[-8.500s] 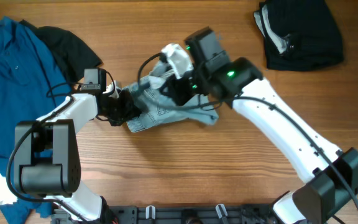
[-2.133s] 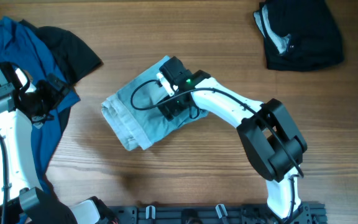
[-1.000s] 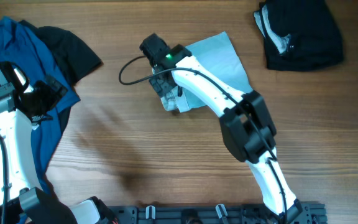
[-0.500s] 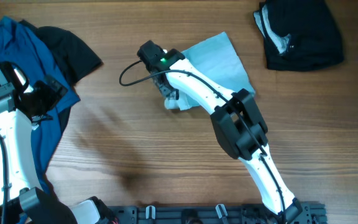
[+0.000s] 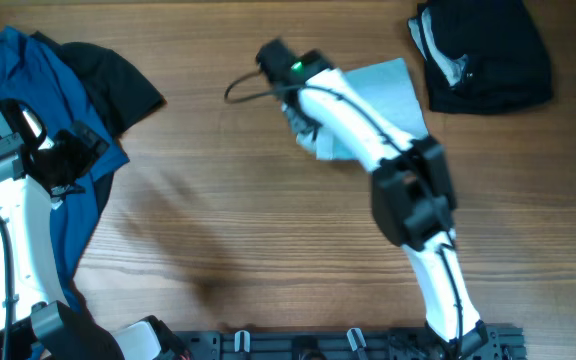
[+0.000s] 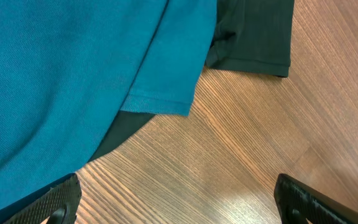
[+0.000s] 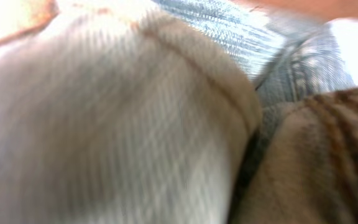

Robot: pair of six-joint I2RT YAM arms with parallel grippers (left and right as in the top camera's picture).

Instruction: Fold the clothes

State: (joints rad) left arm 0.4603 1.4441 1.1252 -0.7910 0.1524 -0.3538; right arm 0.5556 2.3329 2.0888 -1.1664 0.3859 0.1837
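Note:
The pale denim shorts (image 5: 383,90) lie folded at the far middle of the table. My right gripper (image 5: 303,120) sits at their left edge, its fingers buried in a bunched whitish fold. The right wrist view is filled by that cloth, with denim weave (image 7: 229,31) pressed up close and the jaws hidden. The shorts travel with the gripper. My left gripper (image 5: 80,150) hovers open over the right edge of the royal-blue shirt (image 5: 18,110) (image 6: 61,74), touching nothing.
A black garment (image 5: 118,75) (image 6: 253,31) lies partly under the blue shirt at the far left. Another black garment (image 5: 483,50) with a white trim sits in the far right corner. A black cable loops from the right wrist (image 5: 243,88).
My right gripper has closed on the shorts' left edge and dragged them right and slightly away. The left arm has risen and moved left, its gripper opening.

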